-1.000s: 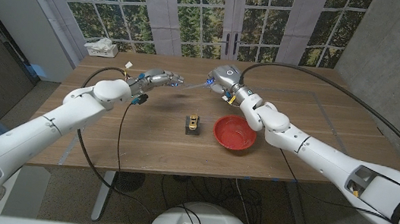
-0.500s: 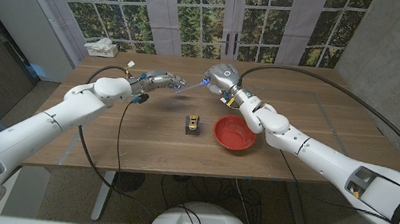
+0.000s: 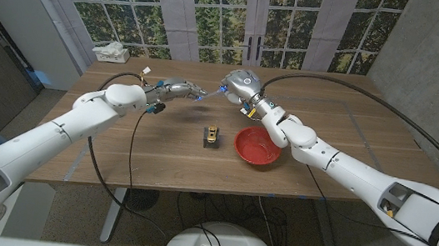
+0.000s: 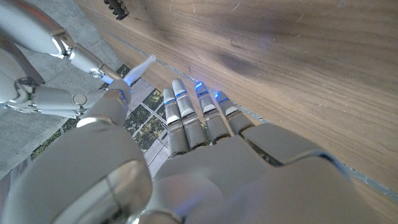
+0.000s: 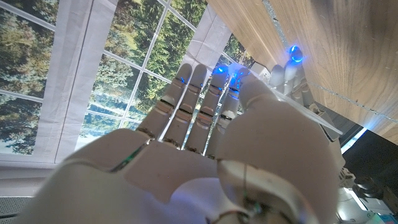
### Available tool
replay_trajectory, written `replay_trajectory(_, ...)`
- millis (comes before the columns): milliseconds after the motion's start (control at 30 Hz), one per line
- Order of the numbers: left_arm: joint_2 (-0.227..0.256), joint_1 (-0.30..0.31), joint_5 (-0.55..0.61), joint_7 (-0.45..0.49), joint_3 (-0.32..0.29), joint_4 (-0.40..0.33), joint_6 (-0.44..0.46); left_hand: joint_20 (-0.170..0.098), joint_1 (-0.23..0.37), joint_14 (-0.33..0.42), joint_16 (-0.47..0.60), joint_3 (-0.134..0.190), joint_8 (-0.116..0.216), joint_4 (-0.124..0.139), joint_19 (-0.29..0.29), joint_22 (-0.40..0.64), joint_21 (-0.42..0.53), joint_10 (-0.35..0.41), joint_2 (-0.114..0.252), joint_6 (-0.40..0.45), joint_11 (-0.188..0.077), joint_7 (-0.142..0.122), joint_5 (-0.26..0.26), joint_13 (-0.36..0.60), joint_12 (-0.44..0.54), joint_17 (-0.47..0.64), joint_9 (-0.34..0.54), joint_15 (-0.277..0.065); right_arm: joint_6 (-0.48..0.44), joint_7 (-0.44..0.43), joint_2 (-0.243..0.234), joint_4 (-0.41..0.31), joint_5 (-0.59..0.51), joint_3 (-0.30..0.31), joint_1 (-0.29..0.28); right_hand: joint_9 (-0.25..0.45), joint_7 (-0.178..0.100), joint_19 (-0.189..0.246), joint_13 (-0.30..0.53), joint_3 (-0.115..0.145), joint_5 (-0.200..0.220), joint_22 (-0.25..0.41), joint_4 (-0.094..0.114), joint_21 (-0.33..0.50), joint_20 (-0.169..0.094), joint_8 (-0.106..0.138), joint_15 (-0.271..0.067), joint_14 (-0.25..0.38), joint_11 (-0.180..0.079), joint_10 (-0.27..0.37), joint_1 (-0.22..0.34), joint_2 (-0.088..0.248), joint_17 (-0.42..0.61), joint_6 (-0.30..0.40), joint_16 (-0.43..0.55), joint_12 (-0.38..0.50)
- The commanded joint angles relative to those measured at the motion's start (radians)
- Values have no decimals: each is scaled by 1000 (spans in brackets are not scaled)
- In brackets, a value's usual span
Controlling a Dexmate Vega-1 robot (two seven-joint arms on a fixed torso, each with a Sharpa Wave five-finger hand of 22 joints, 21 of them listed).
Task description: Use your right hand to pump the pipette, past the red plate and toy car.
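A: Where was the pipette (image 4: 142, 67)?
B: Off the counter (image 3: 158, 145), held up by the right hand, well beyond the toy car (image 3: 212, 135). In the left wrist view its pale stem stuck out past the thumb; the thumb hid the actual pinch.
A: Right hand (image 3: 237, 84)?
B: Also beyond the toy car, above the red plate (image 3: 257, 147)'s far side, just beside the left hand's fingers (image 3: 193, 91). Its fingers (image 5: 194, 93) lay straight and together, thumb alongside. The pipette sat between them; couldn't tell whether they touched the bulb.
A: Risks?
B: Probably missing the bulb: it's tiny and mostly hidden, so the thumb could press the stem instead. Pushing too hard might knock the pipette out of the right hand's hold, down toward the toy car.
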Motion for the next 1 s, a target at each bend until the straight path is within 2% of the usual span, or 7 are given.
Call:
replay_trajectory(33, -19, -28, -15, -51, 16, 37, -19, -1, 11, 40, 9, -10, 4, -3, 24, 3, 7, 47, -10, 43, -5, 9, 0, 1, 15, 1, 2, -86, 15, -30, 9, 21, -11, -8, 11, 5, -3, 6, 7, -4, -5, 1, 1, 6, -31, 5, -165, 9, -11, 4, 11, 10, 5, 4, -1, 1)
replay_trajectory(300, -23, -38, -12, -59, 22, 47, -21, 7, 41, 48, 4, -1, -3, 0, 21, 3, 2, 110, 31, 67, -21, 14, 4, -1, 25, 3, 2, -94, 21, -38, 13, 31, -13, -13, 18, 5, -5, 4, 10, -6, -5, 2, 0, 9, -32, 5, -167, 10, -11, 6, 15, 9, 7, 3, -2, 2)
replay_trajectory(500, -31, -45, -18, -71, 24, 62, -31, 1, 59, 72, 6, 18, -13, 9, 44, 4, 9, 141, 91, 73, -17, 28, 8, -3, 25, 3, 2, -103, 29, -40, 12, 35, -13, -17, 24, 5, -6, 3, 12, -8, -6, 2, 2, 11, -33, 5, -166, 10, -13, 5, 16, 9, 9, 3, -4, 0)
replay_trajectory(833, -45, -56, -31, -98, 28, 91, -56, 1, 71, 85, 1, 23, -22, 1, 60, 4, 13, 145, 100, 69, -26, 30, 7, -4, 19, -1, 2, -110, 49, -53, 11, 33, -11, -19, 28, 5, -6, 1, 15, -10, -7, 2, 4, 15, -33, 7, -164, 10, -12, 8, 16, 9, 10, 5, -8, 0)
replay_trajectory(867, -47, -57, -34, -103, 28, 95, -60, 2, 75, 86, 0, 28, -23, 3, 62, 4, 13, 145, 113, 71, -32, 29, 8, -4, 17, 0, 2, -111, 50, -52, 10, 32, -12, -19, 28, 5, -6, 1, 15, -10, -7, 2, 4, 15, -33, 7, -164, 11, -12, 8, 16, 9, 11, 5, -7, 0)
replay_trajectory(1000, -51, -62, -45, -120, 29, 106, -67, 8, 85, 84, -9, 51, -27, 9, 63, 4, 12, 138, 157, 75, -27, 37, 11, -4, 8, -1, 3, -108, 51, -61, 11, 33, -14, -18, 27, 5, -6, 1, 14, -11, -7, 2, 4, 17, -33, 7, -165, 11, -12, 9, 18, 9, 11, 5, -9, -2)
